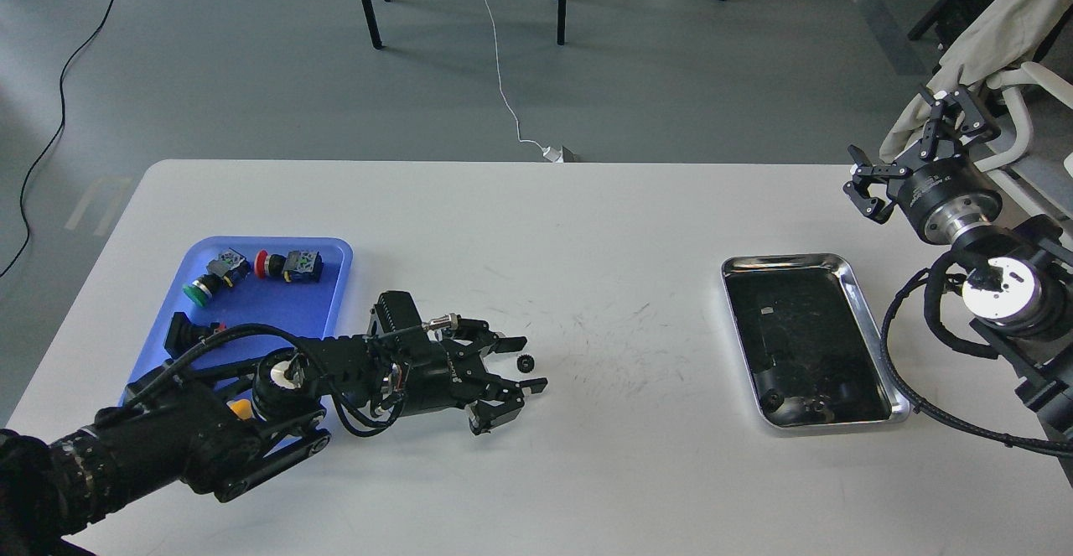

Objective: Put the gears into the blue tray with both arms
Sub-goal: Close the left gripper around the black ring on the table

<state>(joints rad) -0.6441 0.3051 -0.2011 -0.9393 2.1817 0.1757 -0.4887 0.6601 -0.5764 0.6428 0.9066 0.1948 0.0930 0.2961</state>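
Gear [526,362] lies between open left gripper [526,364] fingertips, right of blue tray [335,288].

left arm [168,447] hiding blue tray's [331,258] near corner, right arm [1018,304] cut off by right edge
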